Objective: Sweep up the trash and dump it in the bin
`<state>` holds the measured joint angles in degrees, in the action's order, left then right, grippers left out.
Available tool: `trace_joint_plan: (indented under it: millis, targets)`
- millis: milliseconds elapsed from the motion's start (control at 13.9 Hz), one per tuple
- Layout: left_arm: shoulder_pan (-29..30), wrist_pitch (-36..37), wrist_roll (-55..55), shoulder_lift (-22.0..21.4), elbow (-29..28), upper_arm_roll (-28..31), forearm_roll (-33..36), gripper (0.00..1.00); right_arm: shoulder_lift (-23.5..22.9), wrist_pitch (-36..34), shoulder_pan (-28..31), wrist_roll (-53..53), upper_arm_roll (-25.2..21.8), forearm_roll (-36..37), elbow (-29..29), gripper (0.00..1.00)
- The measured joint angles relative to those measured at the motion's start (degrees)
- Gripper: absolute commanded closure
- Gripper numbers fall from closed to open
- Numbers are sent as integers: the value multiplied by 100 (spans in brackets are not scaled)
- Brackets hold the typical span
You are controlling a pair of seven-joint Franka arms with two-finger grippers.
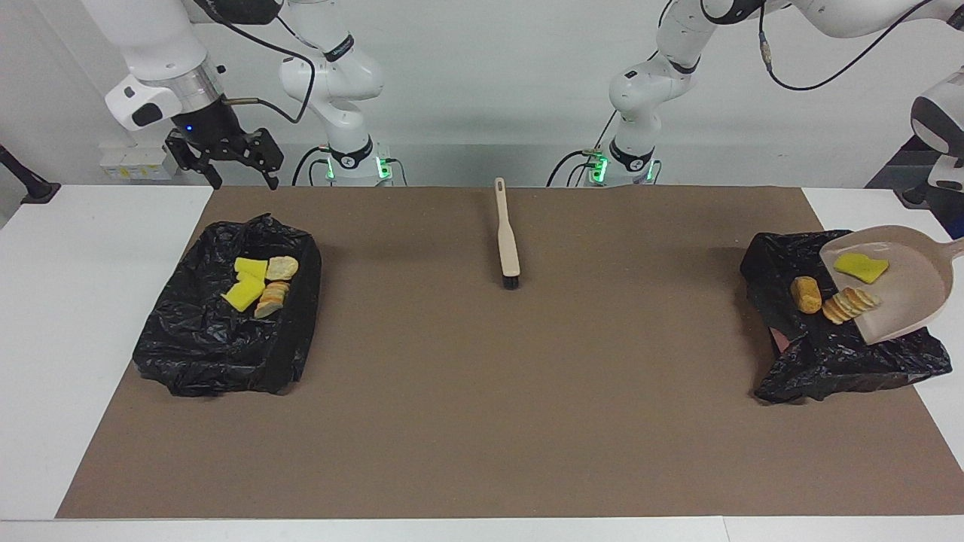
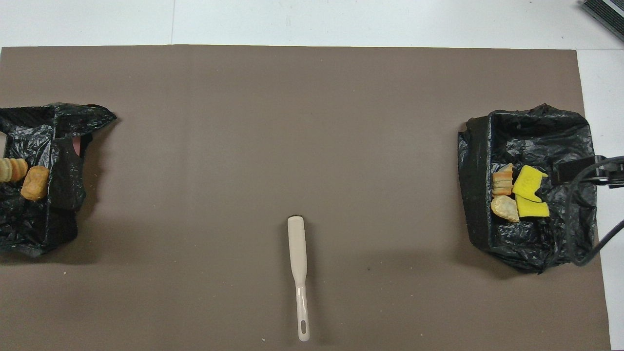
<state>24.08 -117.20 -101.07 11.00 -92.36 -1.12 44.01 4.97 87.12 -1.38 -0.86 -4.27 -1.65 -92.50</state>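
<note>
Facing view | my left jaws clamp tilted dustpan (image 1: 907,286) over bin (image 1: 776,260); right jaws open, waiting | risk: sponge (image 1: 861,266) sticks, croissant (image 1: 849,304) overshoots rim.

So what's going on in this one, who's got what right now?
The left arm tilts a beige dustpan over the black-bagged bin at its end of the table; a bread roll and a sliced bread piece are sliding off, a yellow sponge remains on it. The right gripper is open and empty, raised near the other bin, which holds scraps. The brush lies on the mat.
</note>
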Motion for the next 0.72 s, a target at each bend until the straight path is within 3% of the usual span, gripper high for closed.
trace_joint_plan:
  millis: [289,721]
  targets:
    - [3,10,11,-469,-55,33,479,100,-2,-9,-218,0,-53,0,26,0]
    - [-92,210,52,-879,-115,-40,469,100,-2,-27,-225,0,-83,0,21,0]
